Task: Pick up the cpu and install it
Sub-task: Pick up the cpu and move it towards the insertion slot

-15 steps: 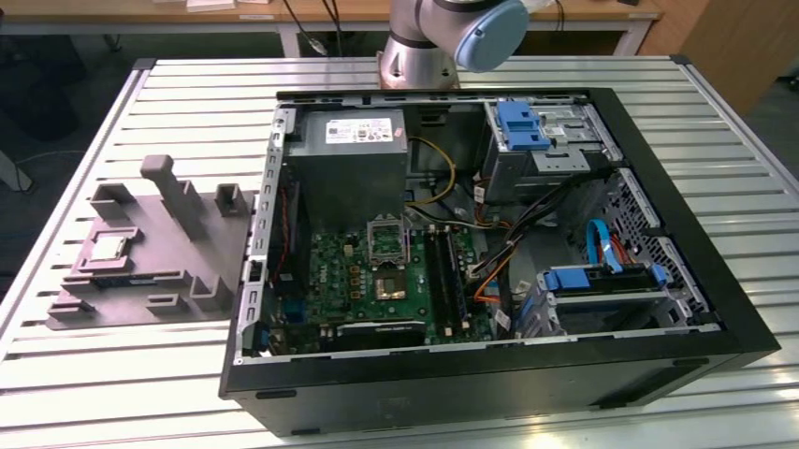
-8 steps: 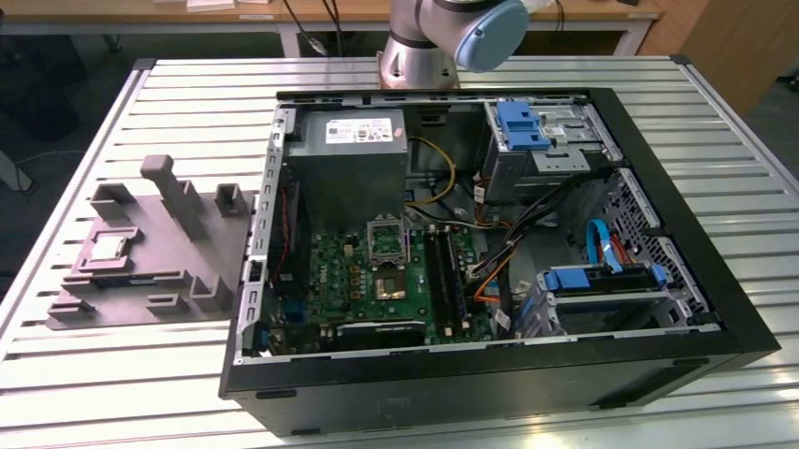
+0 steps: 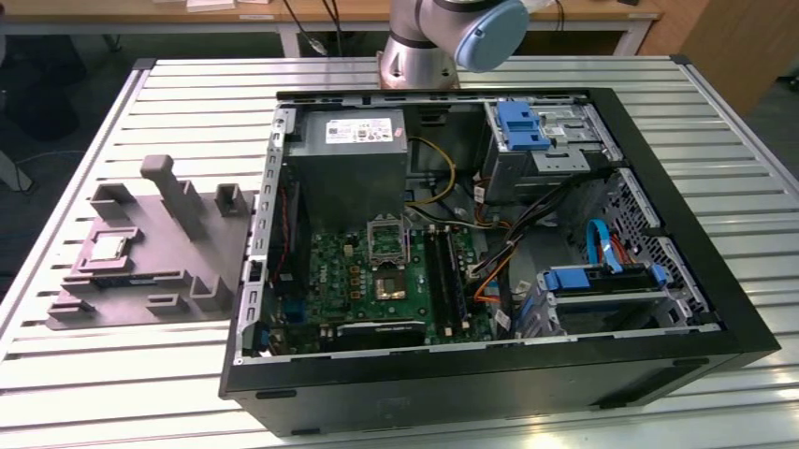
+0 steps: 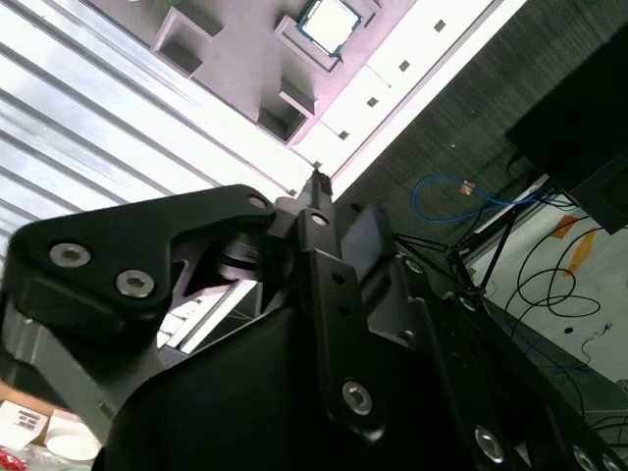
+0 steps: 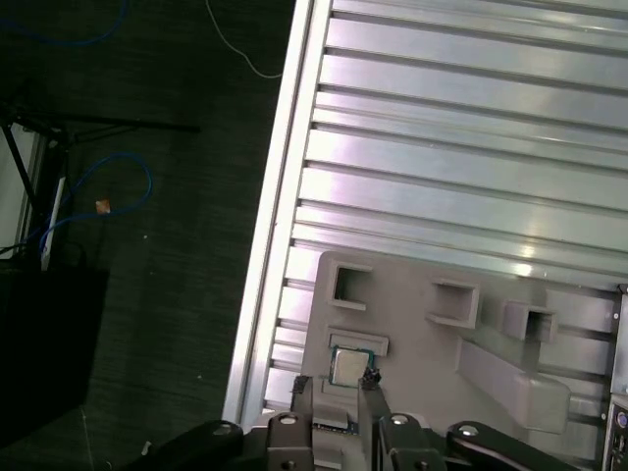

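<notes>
Cpu (image 3: pixel 105 246) lies flat in pocket of grey tray (image 3: pixel 187 257) on slatted table (image 3: pixel 138 374), at exterior view's left. Tray sits just beside open computer case (image 3: pixel 500 379).

In first wrist view, hand (image 5: pixel 336 385) hangs above tray, fingers (image 5: pixel 302 391) parted, gripping nothing. Cpu (image 5: pixel 345 366) shows between fingertips there.

In second wrist view, cpu (image 4: pixel 327 22) sits in tray pocket, silvery top up.

My arm (image 3: pixel 416 51) is silver-grey with a pale blue joint cap (image 3: pixel 489 33). The gripper (image 5: pixel 335 386) is black linkage, studded with silver screws (image 4: pixel 134 285).
</notes>
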`<action>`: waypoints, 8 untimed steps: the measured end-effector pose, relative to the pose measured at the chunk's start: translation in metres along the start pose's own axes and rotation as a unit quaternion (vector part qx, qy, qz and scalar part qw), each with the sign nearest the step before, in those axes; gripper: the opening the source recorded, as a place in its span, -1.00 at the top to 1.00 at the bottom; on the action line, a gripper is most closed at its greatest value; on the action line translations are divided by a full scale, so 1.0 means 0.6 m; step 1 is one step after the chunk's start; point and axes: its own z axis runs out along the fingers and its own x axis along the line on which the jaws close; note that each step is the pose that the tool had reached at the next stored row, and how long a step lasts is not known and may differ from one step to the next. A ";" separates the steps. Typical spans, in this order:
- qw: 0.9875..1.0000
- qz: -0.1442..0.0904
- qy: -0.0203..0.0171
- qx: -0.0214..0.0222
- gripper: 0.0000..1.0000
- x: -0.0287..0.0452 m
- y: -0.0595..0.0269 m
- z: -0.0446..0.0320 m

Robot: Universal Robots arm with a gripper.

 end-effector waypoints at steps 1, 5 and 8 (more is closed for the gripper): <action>1.000 0.000 0.000 0.000 0.38 0.000 0.000 0.000; 1.000 0.000 0.000 0.000 0.15 0.000 0.000 0.000; 1.000 0.000 -0.001 -0.003 0.03 0.000 0.000 0.003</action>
